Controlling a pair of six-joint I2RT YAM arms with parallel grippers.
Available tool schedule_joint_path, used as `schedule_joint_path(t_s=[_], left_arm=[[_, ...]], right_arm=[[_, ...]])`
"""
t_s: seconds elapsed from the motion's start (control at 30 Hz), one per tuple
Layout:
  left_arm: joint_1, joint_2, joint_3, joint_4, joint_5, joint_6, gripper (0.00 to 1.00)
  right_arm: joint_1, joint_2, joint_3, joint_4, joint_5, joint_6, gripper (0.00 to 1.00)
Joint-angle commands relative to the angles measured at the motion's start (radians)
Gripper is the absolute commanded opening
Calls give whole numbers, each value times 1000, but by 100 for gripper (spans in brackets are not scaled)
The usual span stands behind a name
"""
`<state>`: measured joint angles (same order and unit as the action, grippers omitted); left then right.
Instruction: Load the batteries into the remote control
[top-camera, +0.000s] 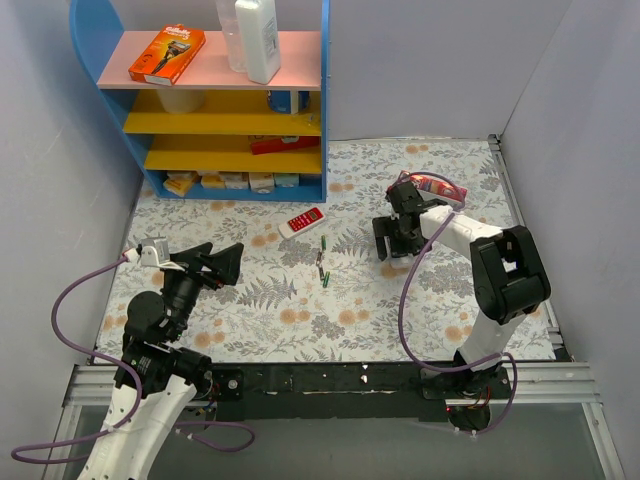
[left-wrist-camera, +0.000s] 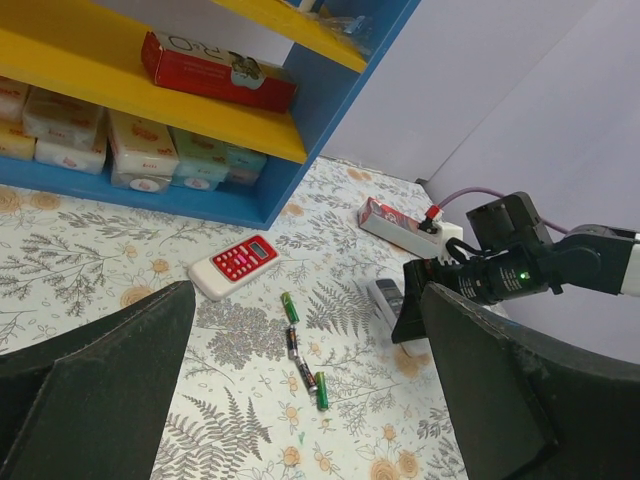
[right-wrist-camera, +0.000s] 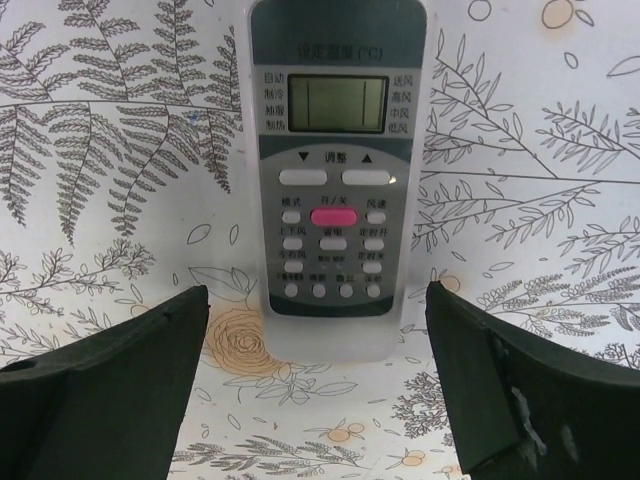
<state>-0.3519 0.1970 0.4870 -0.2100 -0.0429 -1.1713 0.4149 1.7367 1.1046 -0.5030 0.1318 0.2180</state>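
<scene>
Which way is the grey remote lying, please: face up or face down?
Face up. The grey remote lies flat, with its screen and buttons showing towards the camera in the right wrist view.

Top of remote control (right-wrist-camera: 336, 180) off-frame
</scene>
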Motion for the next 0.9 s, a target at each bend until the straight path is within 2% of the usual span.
schedule_joint_path(t_s=[0.0,0.2,0.27,0.5,0.53,0.77,0.87], left_arm=[[-4,8,33,-3,23,10,98],[-2,61,38,-9,83,4,98],[-4,85,41,-11,103,5,98],[-4,162,56,0,179,33,98],[-2,168,53,10,225,51,98],[-2,284,19,132,420,64,98],[-2,366,24,185,471,68,98]], right_arm=[[7,50,55,-23,15,3,95],[12,78,51,-26,40,1,93],[10,80,38,-16,43,0,89],[21,46,-37,27,34,6,61],[24,29,-49,35,37,9,54],[71,-181,-158,104,20,15,40],[101,-285,-204,145,-40,12,32]])
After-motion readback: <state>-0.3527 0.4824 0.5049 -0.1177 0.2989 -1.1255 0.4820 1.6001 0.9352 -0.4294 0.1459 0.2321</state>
